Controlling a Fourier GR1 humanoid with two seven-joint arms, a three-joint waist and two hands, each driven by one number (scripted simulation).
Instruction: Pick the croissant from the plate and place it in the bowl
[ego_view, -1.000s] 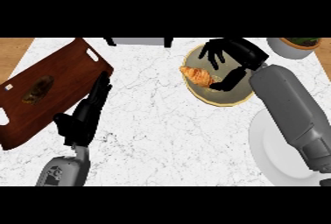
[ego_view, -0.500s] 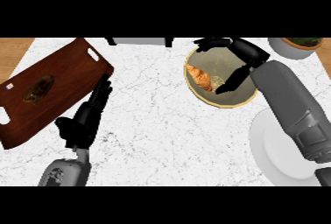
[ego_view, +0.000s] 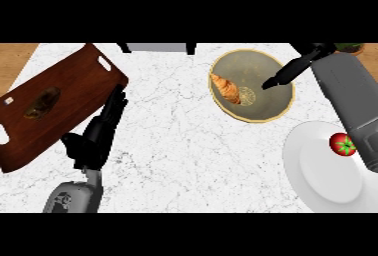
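R hand (ego_view: 295, 67): fingers straight-ish, pointing down-left over the bowl's (ego_view: 284, 102) right rim, holding nothing; a fingertip sits over the bowl's inside, well in from the right rim. Rest of that hand is partly cut off by the top edge, so the thumb can't be told. Grey R forearm (ego_view: 351, 95) runs from there down along the right edge of the view, crossing over the top-right part of the white plate (ego_view: 317, 170).

Croissant (ego_view: 226, 88) lies inside the bowl, on its left half, long axis slanting from upper-left to lower-right, apart from the R hand's fingers. Just beside its lower end, at the bowl's bottom, is a small round pale mark; can't tell what it is. Bowl is tan-rimmed, grey-green inside, on the marble counter (ego_view: 184, 140), near the top, right of centre.

White plate is below-right of the bowl, close to it but not touching. A red tomato (ego_view: 342, 144) w/ green stem top sits on the plate's upper right, next to the forearm.

L hand (ego_view: 100, 135): fingers straight, together, pointing up-right, holding nothing; fingertips reach the wooden tray's (ego_view: 66, 90) right edge. Whether they touch it can't be told. L forearm (ego_view: 74, 197) comes in from the lower-left edge.

Tray is dark brown w/ cut-out handles, tilted diagonally at left, w/ a dark brownish item (ego_view: 42, 102) on it, too unclear to name. A grey-and-black object (ego_view: 157, 47) is at the top edge, centre-left.
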